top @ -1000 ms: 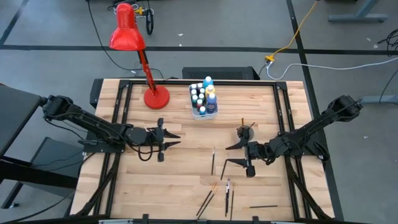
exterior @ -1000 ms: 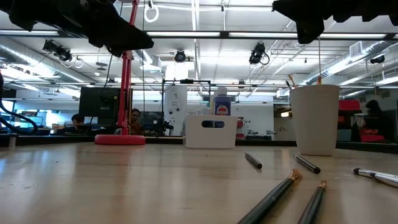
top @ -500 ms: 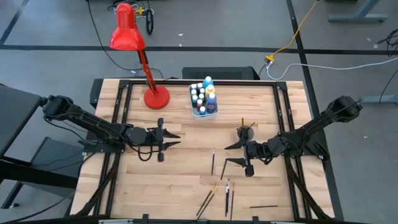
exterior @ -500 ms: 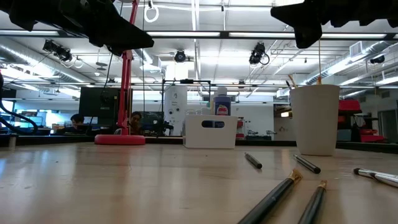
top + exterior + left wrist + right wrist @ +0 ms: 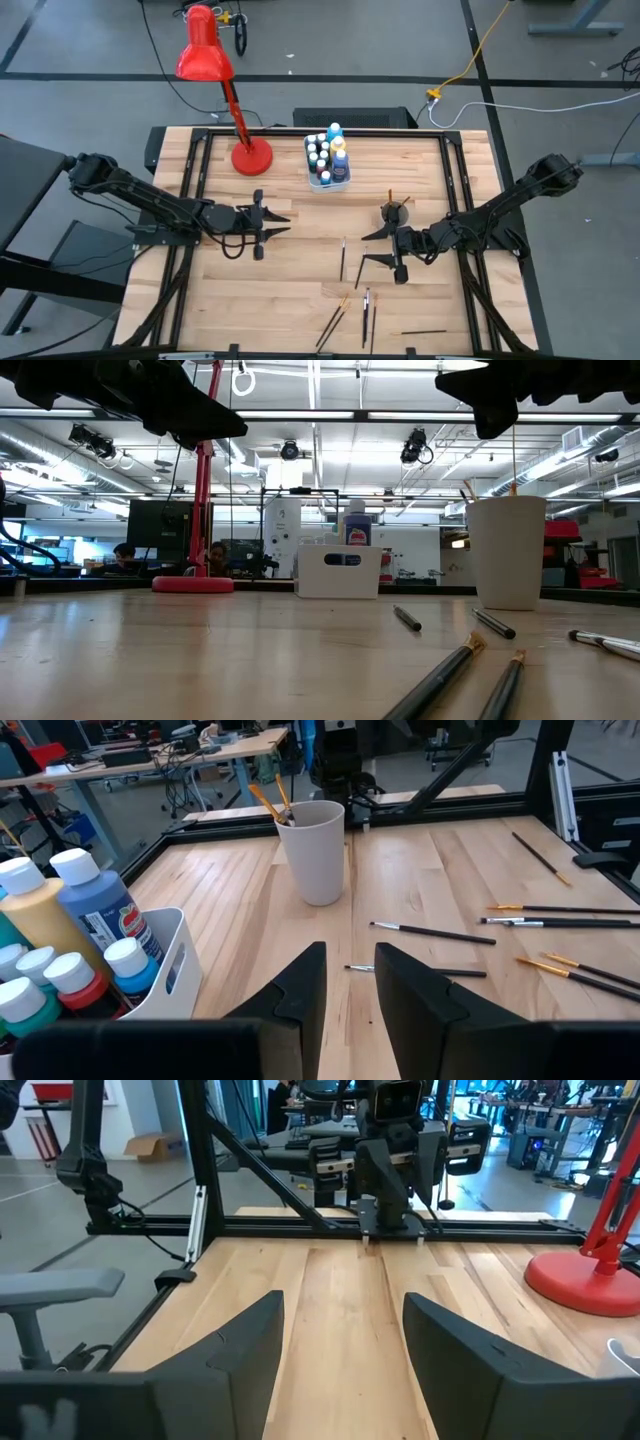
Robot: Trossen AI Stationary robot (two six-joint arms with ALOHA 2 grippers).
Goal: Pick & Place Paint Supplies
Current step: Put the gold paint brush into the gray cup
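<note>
Wooden table (image 5: 290,290), contents as they lie:
- Paint bottles (image 5: 326,160) — white-capped, packed upright in the white tub (image 5: 170,975) at the far edge, beside the red lamp (image 5: 250,157).
- White cup (image 5: 312,850) — right of centre, two brushes standing in it.
- Paintbrushes (image 5: 343,258) — loose and flat on the near half, scattered singly and in pairs.
- Left gripper (image 5: 278,222) — above bare wood left of centre, jaws narrowly apart, holding nothing.
- Right gripper (image 5: 372,248) — just beside the cup, near the loose brushes, jaws wide apart, empty.
</note>
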